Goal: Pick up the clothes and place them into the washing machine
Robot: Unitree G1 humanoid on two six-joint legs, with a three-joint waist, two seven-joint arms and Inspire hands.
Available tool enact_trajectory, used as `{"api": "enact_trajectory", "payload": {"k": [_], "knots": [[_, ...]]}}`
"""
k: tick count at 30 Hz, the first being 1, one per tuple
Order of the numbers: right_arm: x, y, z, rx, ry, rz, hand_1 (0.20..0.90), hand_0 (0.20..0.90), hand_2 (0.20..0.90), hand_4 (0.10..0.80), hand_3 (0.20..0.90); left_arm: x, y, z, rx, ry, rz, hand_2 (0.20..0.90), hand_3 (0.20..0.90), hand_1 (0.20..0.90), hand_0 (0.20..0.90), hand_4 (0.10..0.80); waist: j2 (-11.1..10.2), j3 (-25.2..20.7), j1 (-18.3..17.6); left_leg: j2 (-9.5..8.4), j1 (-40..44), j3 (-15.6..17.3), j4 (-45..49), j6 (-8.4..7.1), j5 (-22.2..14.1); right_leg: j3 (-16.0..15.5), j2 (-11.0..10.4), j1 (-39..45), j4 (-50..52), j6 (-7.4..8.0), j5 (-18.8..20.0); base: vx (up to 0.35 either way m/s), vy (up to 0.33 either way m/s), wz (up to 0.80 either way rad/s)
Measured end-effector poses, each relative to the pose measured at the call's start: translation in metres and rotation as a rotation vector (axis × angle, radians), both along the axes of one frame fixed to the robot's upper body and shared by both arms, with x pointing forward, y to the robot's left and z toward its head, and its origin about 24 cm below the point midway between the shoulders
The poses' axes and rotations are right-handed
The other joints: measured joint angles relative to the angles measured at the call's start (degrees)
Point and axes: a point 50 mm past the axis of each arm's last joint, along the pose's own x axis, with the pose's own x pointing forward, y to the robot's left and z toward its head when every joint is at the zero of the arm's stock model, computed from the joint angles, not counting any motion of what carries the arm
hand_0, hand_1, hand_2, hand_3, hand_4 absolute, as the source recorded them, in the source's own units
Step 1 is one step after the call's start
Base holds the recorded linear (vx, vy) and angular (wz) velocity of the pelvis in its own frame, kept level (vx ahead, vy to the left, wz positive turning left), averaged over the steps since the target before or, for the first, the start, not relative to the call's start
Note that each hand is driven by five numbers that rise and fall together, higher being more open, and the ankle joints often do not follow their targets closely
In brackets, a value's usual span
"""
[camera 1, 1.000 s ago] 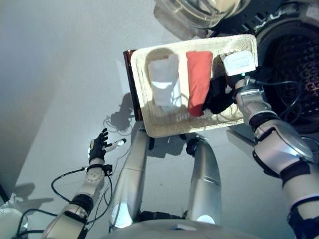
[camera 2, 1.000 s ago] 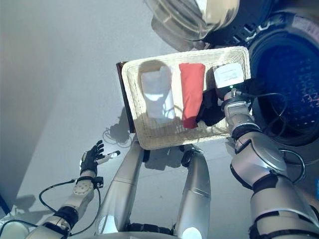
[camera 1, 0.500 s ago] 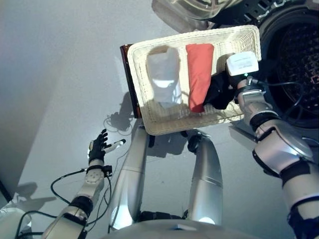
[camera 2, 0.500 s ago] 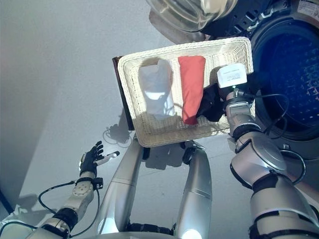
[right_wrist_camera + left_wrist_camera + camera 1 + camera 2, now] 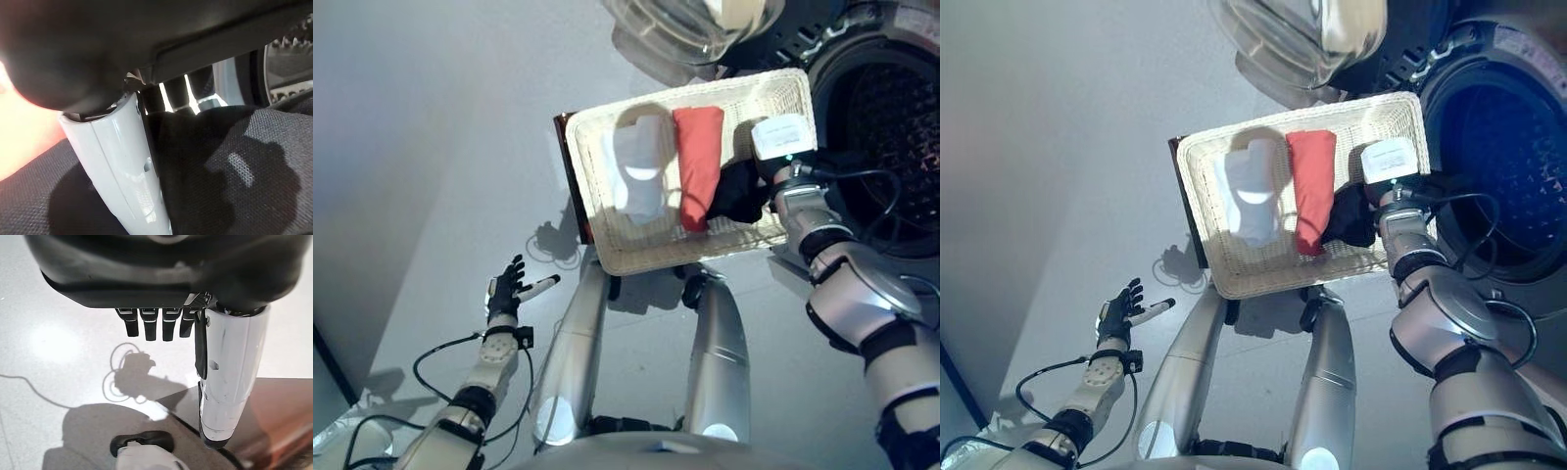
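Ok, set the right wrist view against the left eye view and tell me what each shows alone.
Only the right wrist view shows the thumb pressed into the black garment. Only the left eye view shows the white garment, the washing machine drum and the left hand, idle and open. Both show the right hand on the black garment.

The basket (image 5: 607,196) is cream and woven. Inside lie white clothes (image 5: 641,176), red clothes (image 5: 698,164) and black clothes (image 5: 741,191).

A pale woven wicker basket (image 5: 607,240) holds soft matt cloth, a coarse-weave black garment (image 5: 234,161) among it, beside the washing machine's glossy clear door (image 5: 690,24).
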Motion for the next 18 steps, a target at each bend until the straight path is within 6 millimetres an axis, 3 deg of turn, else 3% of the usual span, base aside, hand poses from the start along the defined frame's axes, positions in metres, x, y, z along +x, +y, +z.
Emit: {"api": "enact_trajectory", "payload": {"k": [5,10,13,18], "knots": [[-0.001,0.003,-0.006,0.184,-0.033,-0.017,0.2,0.2,0.2,0.3,0.2,-0.006,0.001,-0.005,0.014,0.027,-0.007,0.9,0.9,0.9,0.9,0.8,0.45,-0.96,-0.3,0.62,8.38,1.24,-7.4,0.12,1.97,-0.05,0.77,8.03,-7.97,0.67,2.68,0.052,0.003,-0.16],[-0.003,-0.005,-0.004,0.591,-0.151,-0.117,0.2,0.2,0.2,0.3,0.2,-0.008,0.0,-0.006,0.021,0.035,-0.016,0.9,0.9,0.9,0.9,0.8,1.4,-1.69,-0.21,0.63,13.41,1.57,-13.6,0.11,4.68,-0.07,1.47,12.57,-13.5,0.83,5.31,0.005,0.01,-0.07],[-0.008,-0.009,-0.016,0.89,-0.216,-0.183,0.2,0.2,0.2,0.3,0.2,-0.011,0.001,-0.009,0.023,0.047,-0.018,0.9,0.9,0.9,0.9,0.8,1.6,-1.71,-0.33,0.66,16.8,1.65,-15.93,0.31,5.54,-0.19,1.6,15.62,-15.43,0.9,5.83,0.062,0.019,-0.02],[-0.027,-0.018,-0.054,1.629,-0.442,-0.343,0.2,0.2,0.2,0.3,0.2,-0.016,-0.001,-0.012,0.03,0.072,-0.051,0.9,0.9,0.9,0.9,0.8,2.84,-3.12,-0.45,0.52,19.57,2.45,-18.58,0.09,5.72,0.11,1.53,17.69,-16.84,1.15,5.96,0.036,0.037,-0.05]]}}
